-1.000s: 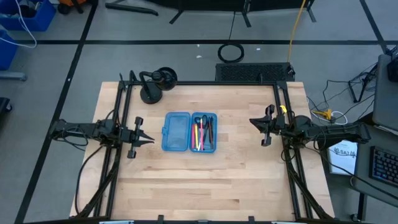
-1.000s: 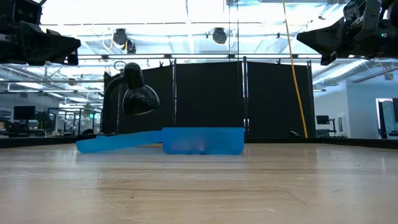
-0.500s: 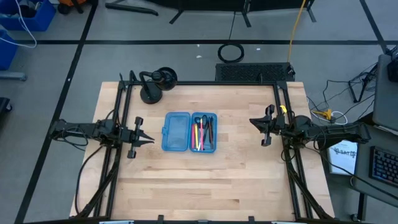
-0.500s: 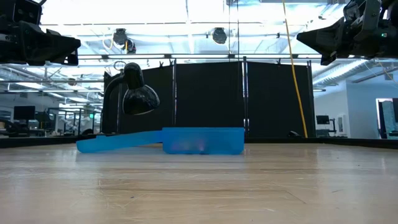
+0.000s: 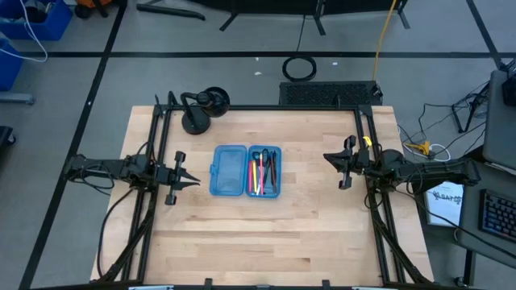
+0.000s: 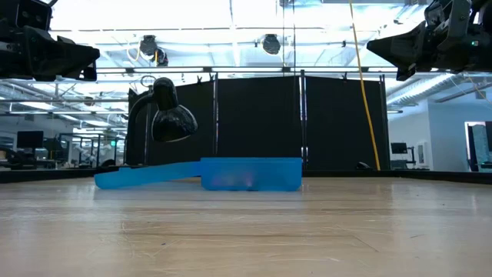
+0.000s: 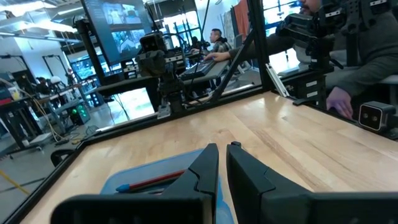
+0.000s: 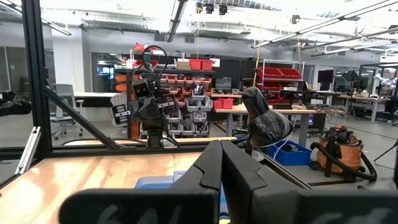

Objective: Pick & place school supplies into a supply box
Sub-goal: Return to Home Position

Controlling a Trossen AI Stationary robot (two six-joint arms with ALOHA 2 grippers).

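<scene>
The supply box (image 5: 246, 170) lies open in the middle of the table, a translucent blue hinged case. Its left half (image 5: 228, 170) holds nothing. Its right half (image 5: 264, 171) holds pink, yellow, red and dark pens and the small scissors. In the low view the box (image 6: 250, 174) rests flat, its lid (image 6: 146, 176) spread out beside it. My left gripper (image 5: 195, 181) hovers left of the box, shut and pointing at it. My right gripper (image 5: 326, 157) hovers right of the box, also shut. A red pen (image 7: 152, 182) shows in the left wrist view.
A black round-based lamp stand (image 5: 197, 121) stands near the table's far left; its head (image 6: 171, 119) shows behind the box. Black frame rails (image 5: 367, 173) run along both table sides. A person's hand (image 7: 339, 99) rests at the table's front edge. Bare wood lies near the front.
</scene>
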